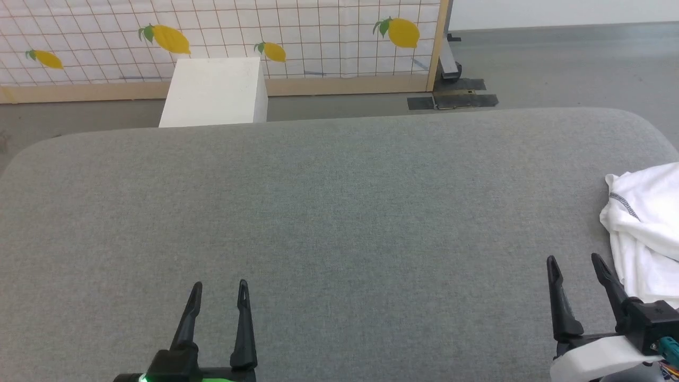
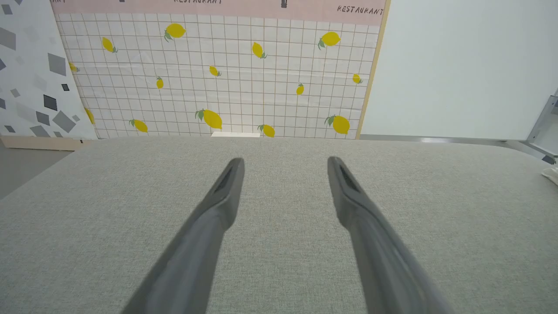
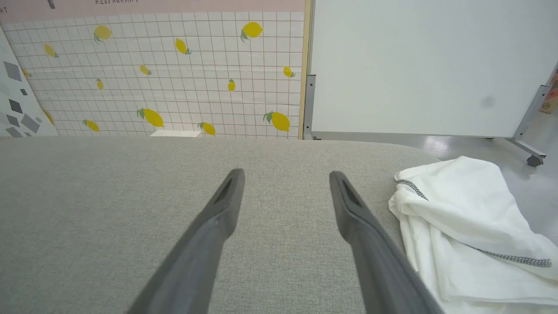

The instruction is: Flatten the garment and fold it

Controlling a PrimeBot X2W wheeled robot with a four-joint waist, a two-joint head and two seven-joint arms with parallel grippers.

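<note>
You are at or near the end: as far as the pictures show, the flattening and folding have been done. The garment lies in a loosely folded stack at the right end of the surface. Its layers lie over one another, and a hem with grey zigzag stitching curls across the top. Part of it seems to reach the surface's right edge. The rest of the surface, middle and left, is bare grey cloth.

Your left pincer is spread and holds nothing, over the near edge of the surface, left of its middle. Your right pincer is also spread and empty, near the surface's right end and just beside the stack. Its outer finger does not brush the cloth.

By my reading, nothing is left to do but rest the arms.
</note>
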